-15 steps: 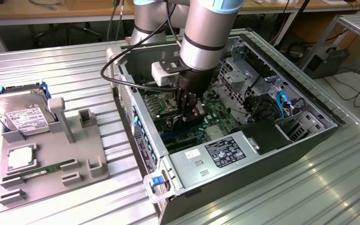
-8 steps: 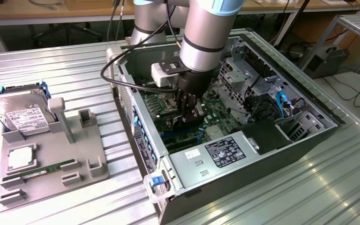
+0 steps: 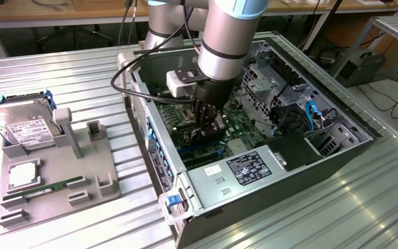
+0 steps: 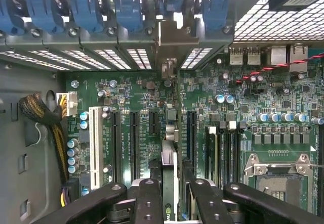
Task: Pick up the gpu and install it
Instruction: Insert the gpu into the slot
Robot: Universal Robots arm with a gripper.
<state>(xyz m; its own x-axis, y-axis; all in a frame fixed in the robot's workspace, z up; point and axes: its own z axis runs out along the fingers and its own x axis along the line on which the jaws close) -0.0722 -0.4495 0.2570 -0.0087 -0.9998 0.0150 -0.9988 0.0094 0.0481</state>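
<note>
We see the gripper (image 3: 206, 122) down inside the open computer case (image 3: 337, 140), low over the motherboard (image 4: 126, 90). It is clamped on the gpu (image 4: 169, 128), which stands on edge between the fingers (image 4: 148, 201). In the wrist view the card shows edge-on as a thin strip running from the fingers up to its silver bracket (image 4: 170, 39), which sits at the rear slot openings among the blue clips (image 4: 129, 9). The card lines up over one of the long black slots (image 4: 191, 133), with other slots just beside it; we cannot tell whether the edge is already seated in it.

We judge the card light, stiff and thin, but fragile: bare circuitry, small parts on the faces, a connector edge that will not forgive a tilted push. We think the best hold is on the flat faces near the top edge, roughly mid-length, as the grip appears now, so pressure goes straight down. The smooth board could slip under a weak pinch.

On the grey tray (image 3: 19, 192) at the exterior view's left sit a hard drive (image 3: 23, 129) and a green memory stick (image 3: 47, 188), well apart from the case.
</note>
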